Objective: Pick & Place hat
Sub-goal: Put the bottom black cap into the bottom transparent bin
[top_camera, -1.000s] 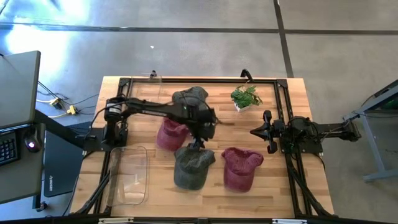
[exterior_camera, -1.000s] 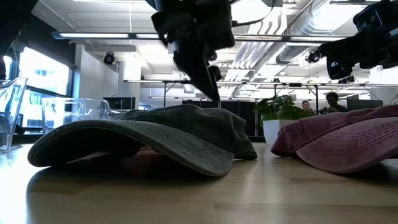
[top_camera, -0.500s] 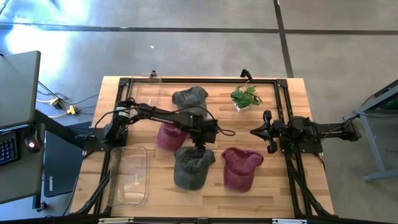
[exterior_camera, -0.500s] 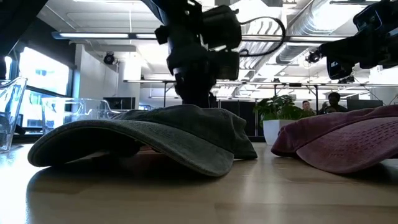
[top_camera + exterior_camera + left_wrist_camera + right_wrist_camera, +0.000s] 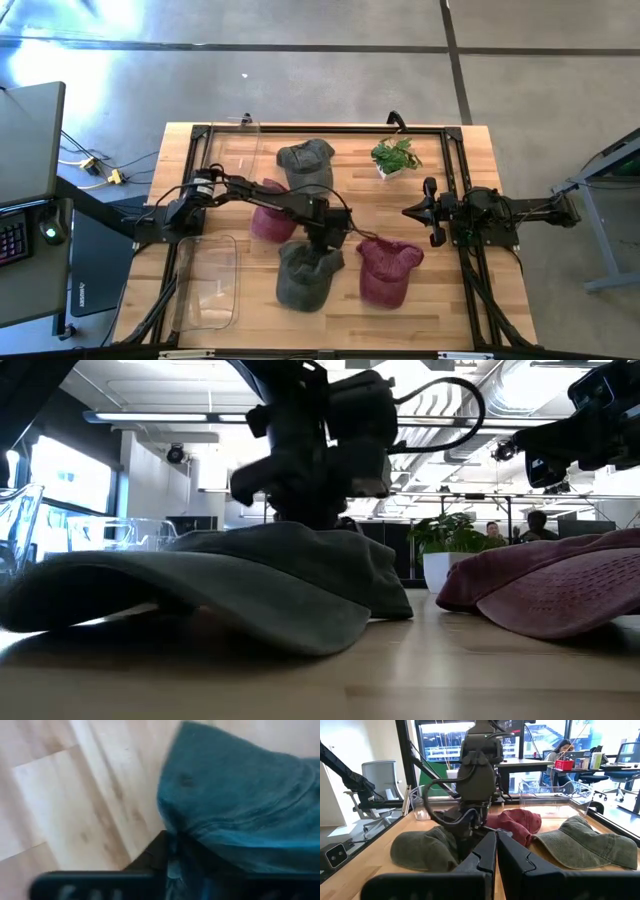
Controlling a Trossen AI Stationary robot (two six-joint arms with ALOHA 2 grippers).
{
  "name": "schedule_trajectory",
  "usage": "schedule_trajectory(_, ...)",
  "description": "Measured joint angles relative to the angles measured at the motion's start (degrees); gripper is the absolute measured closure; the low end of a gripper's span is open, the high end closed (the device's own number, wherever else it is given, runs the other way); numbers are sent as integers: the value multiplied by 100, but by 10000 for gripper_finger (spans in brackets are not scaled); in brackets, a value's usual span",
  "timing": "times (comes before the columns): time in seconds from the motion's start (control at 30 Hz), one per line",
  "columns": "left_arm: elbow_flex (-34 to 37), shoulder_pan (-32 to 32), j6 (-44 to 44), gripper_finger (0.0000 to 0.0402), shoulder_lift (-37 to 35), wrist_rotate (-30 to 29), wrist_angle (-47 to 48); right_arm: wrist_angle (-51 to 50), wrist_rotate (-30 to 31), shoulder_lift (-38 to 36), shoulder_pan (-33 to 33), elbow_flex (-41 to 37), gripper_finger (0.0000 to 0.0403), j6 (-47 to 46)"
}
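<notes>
- Grey-green cap (image 5: 304, 275): directly under the left gripper (image 5: 320, 243), long axis running from gripper toward table's near edge, brim pointing away from gripper; shifted and bunched since earlier.
- Left gripper: pinching cap's crown.
- Right gripper (image 5: 430, 212): fingers pressed together, well apart.

The left arm reaches out across the worktop's middle, wrist bent straight down, its gripper (image 5: 321, 243) low and apparently closed on cloth, though the fingers are mostly hidden. The right arm waits folded at the right side, its gripper (image 5: 430, 212) held level with fingers (image 5: 485, 851) pressed together.
</notes>
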State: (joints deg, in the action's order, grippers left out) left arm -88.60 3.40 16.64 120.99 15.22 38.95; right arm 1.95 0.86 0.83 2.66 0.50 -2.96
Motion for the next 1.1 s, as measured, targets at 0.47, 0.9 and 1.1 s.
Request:
schedule_trajectory(0.47, -2778, -641, 523, 400, -80, 524, 3261, 1, 0, 0, 0, -1, 391, 0)
schedule_trajectory(0.9, -4410, -704, 565, 401, -179, -573, 4019, -4, 0, 1, 1, 1, 391, 0)
schedule_trajectory(1.1, -3646, -317, 750, 401, -177, -35, 3315, -1, 0, -3, 0, -1, 391, 0)
